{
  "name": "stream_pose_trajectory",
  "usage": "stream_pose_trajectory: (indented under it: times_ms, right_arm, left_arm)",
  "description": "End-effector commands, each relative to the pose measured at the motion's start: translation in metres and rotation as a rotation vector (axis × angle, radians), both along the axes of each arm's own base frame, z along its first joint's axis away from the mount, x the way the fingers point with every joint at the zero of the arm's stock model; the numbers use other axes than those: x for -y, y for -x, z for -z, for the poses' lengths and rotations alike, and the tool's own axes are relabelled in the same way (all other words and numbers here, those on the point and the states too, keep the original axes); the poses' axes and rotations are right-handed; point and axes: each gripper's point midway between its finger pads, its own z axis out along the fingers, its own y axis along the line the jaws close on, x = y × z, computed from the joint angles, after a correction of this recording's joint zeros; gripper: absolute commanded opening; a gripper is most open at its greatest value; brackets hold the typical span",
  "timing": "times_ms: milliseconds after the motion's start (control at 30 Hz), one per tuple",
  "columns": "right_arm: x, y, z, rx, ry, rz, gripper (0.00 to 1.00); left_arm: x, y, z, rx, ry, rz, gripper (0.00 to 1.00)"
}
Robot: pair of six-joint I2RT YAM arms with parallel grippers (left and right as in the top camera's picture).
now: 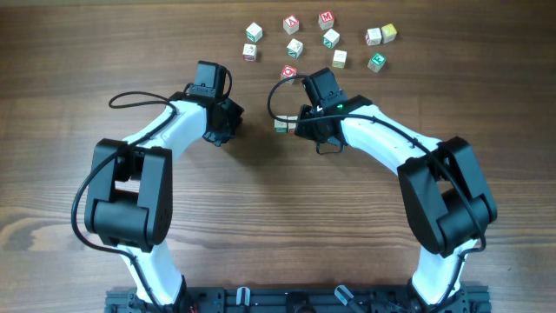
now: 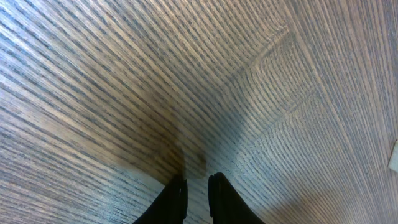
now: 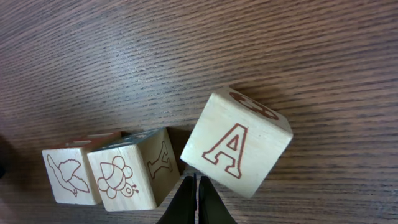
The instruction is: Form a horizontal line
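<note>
In the right wrist view three whitish letter cubes lie on the wood. A bird cube [image 3: 68, 175] and a bee cube [image 3: 124, 179] touch side by side. A cube with a red A [image 3: 239, 149] lies right of them, turned at an angle, with only its lower corner near the bee cube. My right gripper [image 3: 198, 190] is shut and empty, its tips at the gap between the bee cube and the A cube. In the overhead view this gripper [image 1: 294, 124] hides the right end of the row [image 1: 281, 126]. My left gripper [image 1: 222, 130] is slightly open and empty, low over bare wood [image 2: 197, 185].
Several loose letter cubes lie scattered at the back of the table, from one at the left [image 1: 253, 33] to a green one at the right [image 1: 376, 61]. A red-topped cube [image 1: 289, 72] lies just behind the right gripper. A black cable [image 1: 276, 94] loops beside it.
</note>
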Motion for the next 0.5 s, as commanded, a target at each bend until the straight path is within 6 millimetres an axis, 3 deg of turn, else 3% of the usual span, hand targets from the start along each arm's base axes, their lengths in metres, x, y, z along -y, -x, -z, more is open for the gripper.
stream_pose_trajectory:
  times_ms: [0,467]
  right_arm:
    - [0.001,-0.004,0.005,0.007,0.019,-0.002,0.04]
    - [-0.011,-0.003,0.002,0.005,-0.032,-0.052,0.05]
  left_arm:
    - [-0.015,0.029,0.042,-0.123,-0.077,-0.012,0.17]
    - [-0.015,0.028,0.042,-0.123,-0.078,-0.012,0.17]
